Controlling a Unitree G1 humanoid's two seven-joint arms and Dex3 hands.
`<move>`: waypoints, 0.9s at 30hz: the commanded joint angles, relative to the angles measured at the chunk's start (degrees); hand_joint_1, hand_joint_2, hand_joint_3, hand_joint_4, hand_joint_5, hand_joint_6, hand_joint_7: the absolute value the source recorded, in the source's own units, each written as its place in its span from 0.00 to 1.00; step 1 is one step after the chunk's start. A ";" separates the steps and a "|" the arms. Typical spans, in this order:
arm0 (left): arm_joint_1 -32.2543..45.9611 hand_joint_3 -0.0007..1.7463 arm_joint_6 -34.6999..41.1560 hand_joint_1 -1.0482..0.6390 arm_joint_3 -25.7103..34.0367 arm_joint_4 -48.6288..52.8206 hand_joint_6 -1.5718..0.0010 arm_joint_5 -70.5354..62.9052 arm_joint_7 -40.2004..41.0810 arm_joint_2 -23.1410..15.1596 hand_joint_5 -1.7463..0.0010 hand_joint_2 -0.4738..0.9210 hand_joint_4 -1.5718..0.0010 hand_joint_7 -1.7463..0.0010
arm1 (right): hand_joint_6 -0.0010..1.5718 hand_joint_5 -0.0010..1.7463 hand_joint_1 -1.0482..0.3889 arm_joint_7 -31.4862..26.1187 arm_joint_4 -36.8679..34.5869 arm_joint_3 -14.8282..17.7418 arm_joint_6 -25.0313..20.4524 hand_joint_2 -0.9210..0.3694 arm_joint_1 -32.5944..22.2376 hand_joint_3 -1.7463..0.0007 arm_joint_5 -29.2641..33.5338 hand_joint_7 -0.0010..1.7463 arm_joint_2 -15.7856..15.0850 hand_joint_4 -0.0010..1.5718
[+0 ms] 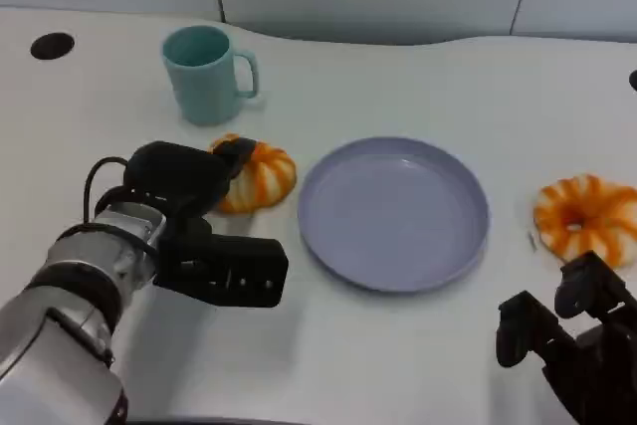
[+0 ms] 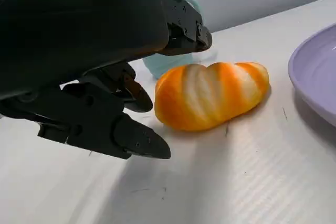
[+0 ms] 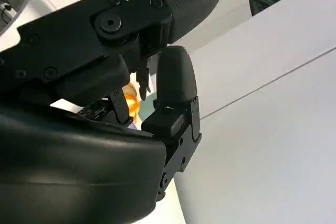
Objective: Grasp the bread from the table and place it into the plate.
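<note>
Orange-and-white bread lies on the counter, just left of the lavender plate, long axis running toward the plate rim. Left hand is at the bread's far-from-plate end, fingers spread, one over the top, holding nothing yet. Right hand sits well apart, fingers loosely apart, empty. Left is nearer; closing comes next.
</note>
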State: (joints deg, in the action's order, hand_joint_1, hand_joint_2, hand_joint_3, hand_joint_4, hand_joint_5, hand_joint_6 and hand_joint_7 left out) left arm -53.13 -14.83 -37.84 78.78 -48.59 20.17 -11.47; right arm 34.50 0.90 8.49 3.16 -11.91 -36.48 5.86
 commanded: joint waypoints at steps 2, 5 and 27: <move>-0.70 0.00 0.21 0.52 -0.04 0.18 0.54 -0.09 0.35 -0.86 1.00 0.98 0.52 1.00 | 0.40 1.00 0.42 -0.15 0.46 0.35 0.15 0.05 -0.25 1.00 -0.40 1.00 -0.30 0.49; -0.70 0.00 0.21 0.52 -0.05 0.18 0.54 -0.09 0.35 -0.86 1.00 0.98 0.52 1.00 | 0.40 1.00 0.42 -0.14 0.46 0.35 0.14 0.05 -0.25 1.00 -0.40 1.00 -0.29 0.49; -0.49 0.03 -0.26 0.57 4.12 0.12 0.38 4.13 -5.88 -0.55 0.96 1.00 0.42 0.98 | 0.40 1.00 0.42 0.63 0.13 0.53 0.73 0.05 -0.06 1.00 -0.41 1.00 -0.33 0.49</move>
State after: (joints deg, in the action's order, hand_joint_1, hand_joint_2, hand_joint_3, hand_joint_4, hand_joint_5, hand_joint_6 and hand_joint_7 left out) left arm -53.14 -14.90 -34.26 78.88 -44.95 15.39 -11.50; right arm 34.81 0.90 8.54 3.22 -11.88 -36.49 5.92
